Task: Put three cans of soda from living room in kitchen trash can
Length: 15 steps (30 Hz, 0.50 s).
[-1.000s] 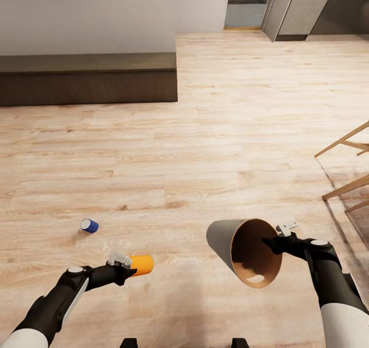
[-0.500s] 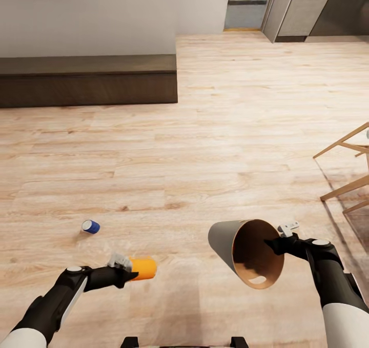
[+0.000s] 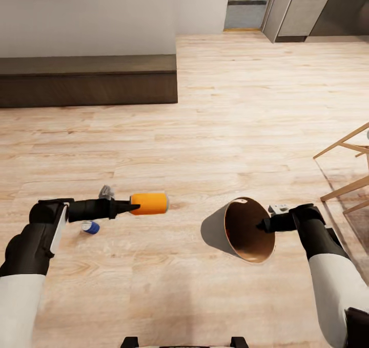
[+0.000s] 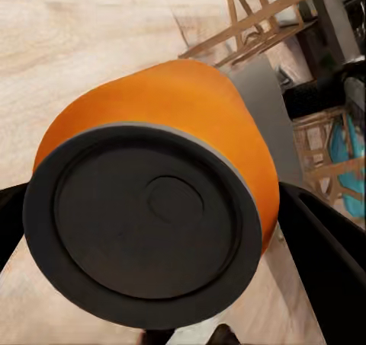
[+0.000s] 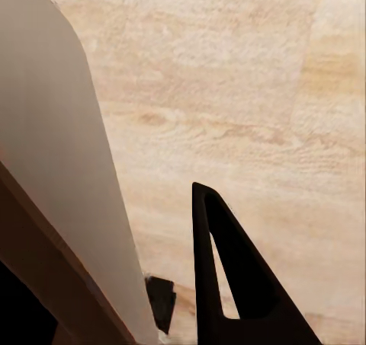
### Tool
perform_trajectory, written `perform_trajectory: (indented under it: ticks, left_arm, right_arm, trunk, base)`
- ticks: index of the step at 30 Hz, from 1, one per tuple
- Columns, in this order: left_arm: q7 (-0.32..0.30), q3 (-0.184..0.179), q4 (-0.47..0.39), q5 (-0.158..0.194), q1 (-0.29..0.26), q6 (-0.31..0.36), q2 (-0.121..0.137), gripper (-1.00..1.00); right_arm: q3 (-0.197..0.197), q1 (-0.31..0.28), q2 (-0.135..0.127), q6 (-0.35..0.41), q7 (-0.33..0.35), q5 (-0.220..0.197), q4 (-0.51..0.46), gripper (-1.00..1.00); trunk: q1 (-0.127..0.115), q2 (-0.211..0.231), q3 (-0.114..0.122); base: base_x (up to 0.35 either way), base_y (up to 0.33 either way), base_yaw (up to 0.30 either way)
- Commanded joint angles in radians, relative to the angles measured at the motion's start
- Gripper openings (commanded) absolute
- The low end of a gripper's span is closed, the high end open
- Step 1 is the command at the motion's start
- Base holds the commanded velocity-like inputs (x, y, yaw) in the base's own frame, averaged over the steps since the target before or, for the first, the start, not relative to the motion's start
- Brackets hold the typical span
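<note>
Orange aluminium marks the can (image 3: 149, 203) now carried by the left end effector (image 3: 134, 207), whose fingers are closed on the can's base end so that it lies level above the wooden floor (image 3: 230, 107), silver top pointing toward the bin. In the left wrist view the dark, recessed can bottom (image 4: 145, 219) faces the camera, with a black finger (image 4: 328, 246) on either side of the body.

The right end effector (image 3: 262, 226) is clamped on the rim of the trash can (image 3: 241, 230), which is held off the floor and tipped on its side, brown interior open toward the right arm. In the right wrist view one finger (image 5: 229, 284) lies outside the pale wall (image 5: 61, 170); its partner is hidden inside the rim.

The step in hand appears to be loading the first can into the bin. The next move likely calls for bringing can and bin mouth together, aligning the can with the opening, then releasing so it slides in; the tilt must be kept so it does not roll back out.

A dark blue can (image 3: 91, 228) lies on its side on the floor, partly under the left forearm. A low dark bench (image 3: 87, 79) stands against the far wall.

No brand, label or lettering is legible on either can or on the bin.
</note>
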Motion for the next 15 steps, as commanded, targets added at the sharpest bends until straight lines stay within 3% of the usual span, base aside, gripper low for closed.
perform_trajectory:
  ticks: [1, 3, 6, 9, 12, 14, 15]
  left_arm:
    - [-0.005, 0.002, -0.004, -0.001, -0.019, 0.021, -0.003, -1.0]
    - [-0.02, 0.003, -0.013, 0.016, -0.047, 0.049, -0.015, -1.0]
    - [-0.039, -0.002, -0.041, 0.056, -0.063, 0.089, -0.044, -1.0]
    - [-0.044, -0.022, -0.063, 0.069, -0.07, 0.121, -0.093, -1.0]
    - [-0.039, -0.085, -0.069, 0.069, -0.074, 0.134, -0.127, -1.0]
    - [-0.022, -0.144, -0.071, 0.068, -0.074, 0.139, -0.139, -1.0]
    - [-0.02, -0.15, -0.071, 0.068, -0.074, 0.14, -0.14, -1.0]
  right_arm:
    - [0.001, -0.044, -0.002, 0.019, 0.005, -0.022, 0.047, -1.0]
    - [0.003, -0.109, -0.002, 0.028, -0.005, -0.007, 0.128, -1.0]
    - [0.006, -0.148, 0.011, 0.032, -0.031, 0.021, 0.181, -1.0]
    - [0.024, -0.162, 0.048, 0.033, -0.082, 0.033, 0.205, -1.0]
    - [0.047, -0.166, 0.087, 0.034, -0.132, 0.036, 0.226, -1.0]
    - [0.058, -0.167, 0.127, 0.033, -0.183, 0.039, 0.238, -1.0]
    - [0.062, -0.167, 0.136, 0.033, -0.201, 0.039, 0.242, -1.0]
  trunk:
    - [0.0, 0.0, 0.0]
    - [0.0, 0.0, 0.0]
    - [0.0, 0.0, 0.0]
    - [0.0, 0.0, 0.0]
    - [0.0, 0.0, 0.0]
    - [0.0, 0.0, 0.0]
    - [0.0, 0.0, 0.0]
  base:
    - [0.074, 0.0, 0.0]
    - [0.08, 0.0, 0.0]
    - [0.089, 0.0, 0.0]
    - [0.094, 0.0, 0.0]
    - [0.097, 0.0, 0.0]
    - [0.097, 0.0, 0.0]
    - [0.097, 0.0, 0.0]
